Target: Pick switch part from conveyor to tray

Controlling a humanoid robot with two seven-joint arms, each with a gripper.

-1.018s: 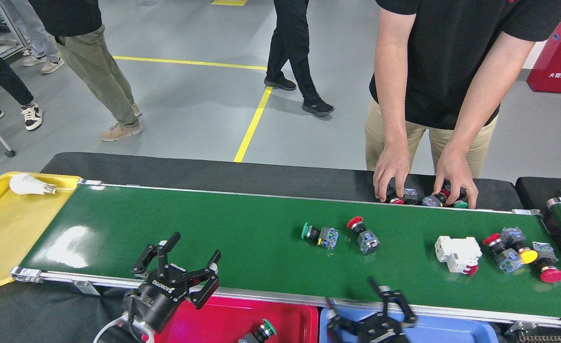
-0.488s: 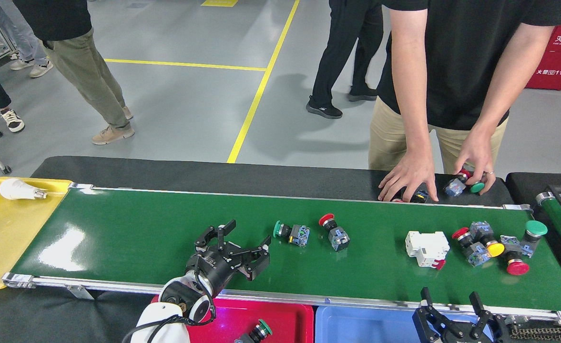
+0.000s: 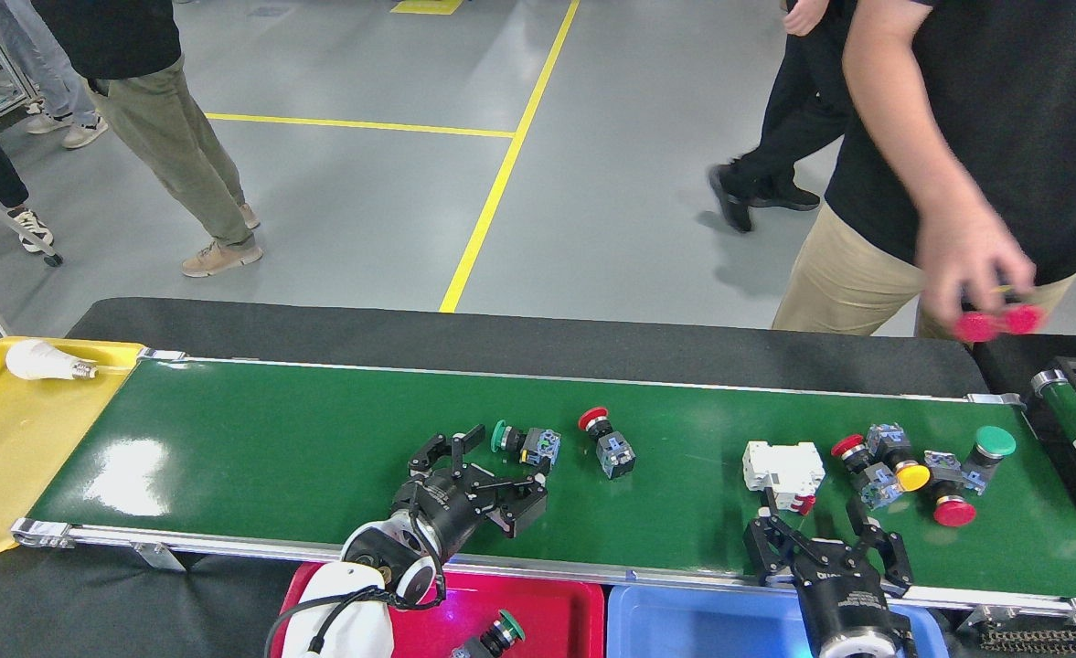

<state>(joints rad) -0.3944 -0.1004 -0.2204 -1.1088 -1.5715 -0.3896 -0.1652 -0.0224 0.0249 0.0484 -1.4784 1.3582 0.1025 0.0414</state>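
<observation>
My left gripper is spread open over the conveyor, just short of the green-capped switch part. If the belt is running, the part could slide past before I close. The red-capped switch sits close; a finger may clip it. Right gripper is open and empty, I think, near the white breaker. Red tray is below.

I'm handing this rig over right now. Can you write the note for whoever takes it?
Left gripper: open, over the conveyor, just short of the green-capped switch.
Right gripper: open, empty, at the near rail below the white breaker.
Done: one green-capped switch in the red tray.
Left: red-capped switch mid-belt, switch cluster at right. Blue tray looks empty.
</observation>
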